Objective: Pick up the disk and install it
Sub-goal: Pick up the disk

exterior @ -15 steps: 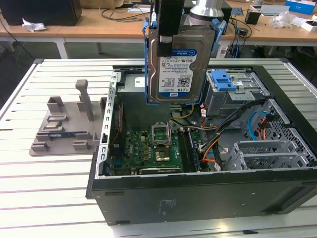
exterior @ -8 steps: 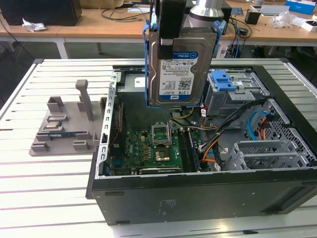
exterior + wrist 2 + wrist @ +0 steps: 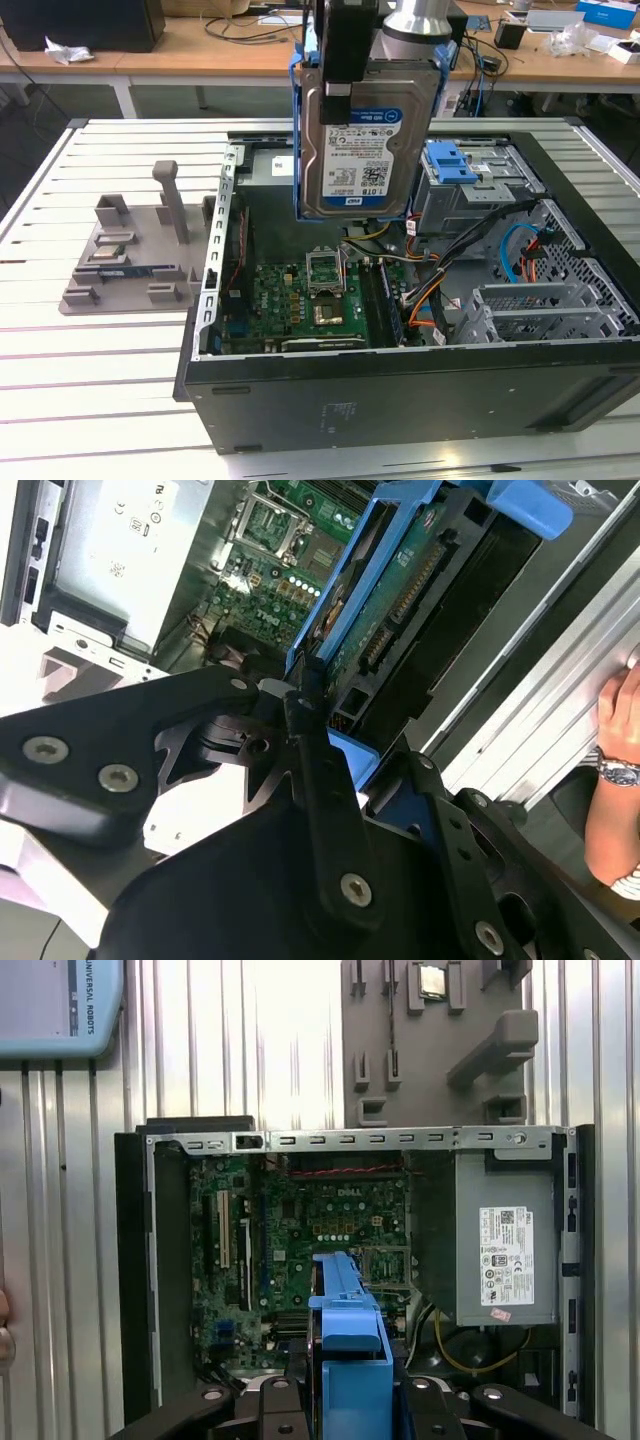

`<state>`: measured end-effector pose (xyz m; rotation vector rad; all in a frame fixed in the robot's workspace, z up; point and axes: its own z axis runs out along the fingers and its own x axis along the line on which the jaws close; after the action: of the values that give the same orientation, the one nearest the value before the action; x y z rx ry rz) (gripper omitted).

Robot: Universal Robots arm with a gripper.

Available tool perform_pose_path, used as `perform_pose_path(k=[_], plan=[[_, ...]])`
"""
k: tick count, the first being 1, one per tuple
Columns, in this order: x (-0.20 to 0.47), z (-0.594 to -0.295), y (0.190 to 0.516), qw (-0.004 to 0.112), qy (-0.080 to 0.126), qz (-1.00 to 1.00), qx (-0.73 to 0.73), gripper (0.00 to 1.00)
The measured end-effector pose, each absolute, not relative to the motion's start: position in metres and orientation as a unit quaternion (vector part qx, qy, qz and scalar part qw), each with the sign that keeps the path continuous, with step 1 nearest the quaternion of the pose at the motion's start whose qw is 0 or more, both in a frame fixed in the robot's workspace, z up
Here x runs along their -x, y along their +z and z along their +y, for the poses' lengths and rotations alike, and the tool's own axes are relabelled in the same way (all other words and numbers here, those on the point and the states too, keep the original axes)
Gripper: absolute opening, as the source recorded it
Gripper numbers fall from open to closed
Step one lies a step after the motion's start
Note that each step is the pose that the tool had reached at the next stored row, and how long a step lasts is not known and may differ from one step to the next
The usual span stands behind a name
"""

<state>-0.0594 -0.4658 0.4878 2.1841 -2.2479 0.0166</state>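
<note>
The disk (image 3: pixel 365 150), a silver hard drive with a white-and-blue label in a blue plastic carrier, hangs upright above the open computer case (image 3: pixel 400 390). My gripper (image 3: pixel 348 85) is shut on the disk's upper part, one black finger (image 3: pixel 345 50) lying over its labelled face. In the second wrist view the gripper (image 3: pixel 315 730) clamps the disk (image 3: pixel 400 590) seen edge-on. In the first wrist view the carrier's blue edge (image 3: pixel 350 1330) sticks out above the motherboard. The grey drive bay (image 3: pixel 475 205) with its blue latch bracket (image 3: pixel 450 160) stands just to the exterior view's right of the disk.
Inside the case lie the green motherboard (image 3: pixel 300 300), a grey power supply (image 3: pixel 500 1240) and orange and blue cables (image 3: pixel 520 260). A grey fixture plate (image 3: pixel 130 260) with upright posts sits on the slatted table at the exterior view's left. A person's hand (image 3: pixel 620 770) rests beside the case.
</note>
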Motion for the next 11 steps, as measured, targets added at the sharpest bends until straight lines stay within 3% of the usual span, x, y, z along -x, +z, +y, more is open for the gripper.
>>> perform_pose_path(k=[11], plan=[[0.059,-0.478,0.487,0.004,0.005,-0.717,-0.697,0.37]])
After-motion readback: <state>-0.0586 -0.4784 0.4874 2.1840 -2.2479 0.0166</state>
